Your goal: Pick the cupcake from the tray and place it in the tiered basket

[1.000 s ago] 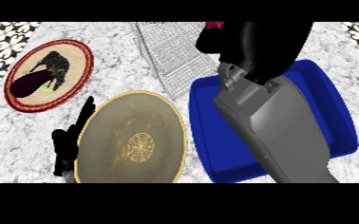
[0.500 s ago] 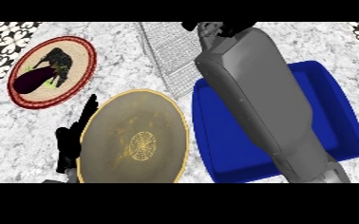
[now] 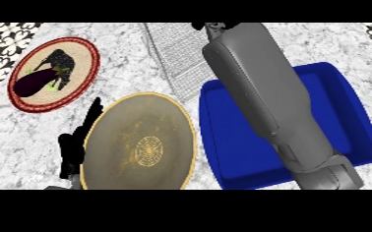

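Observation:
The blue tray (image 3: 234,145) lies at the right with nothing showing on its bare floor. My right forearm (image 3: 254,88) crosses it and reaches to the view's top edge. Only a black sliver of my right hand (image 3: 198,25) shows there, above the far end of the grey wire-mesh tiered basket (image 3: 174,51). No cupcake is in sight; whether the hand holds it is hidden. My left hand (image 3: 71,150) rests open at the lower left, fingers up, partly behind a tan plate.
A large tan plate (image 3: 141,142) with a gold centre pattern lies between my left hand and the tray. At the back left, a red-rimmed woven plate (image 3: 85,54) holds a dark eggplant (image 3: 35,82). The counter is grey marble.
My right arm has stretched farther away over the mesh basket, and its hand has slid almost out of the top of the view. The pink-topped thing seen by the hand earlier no longer shows.

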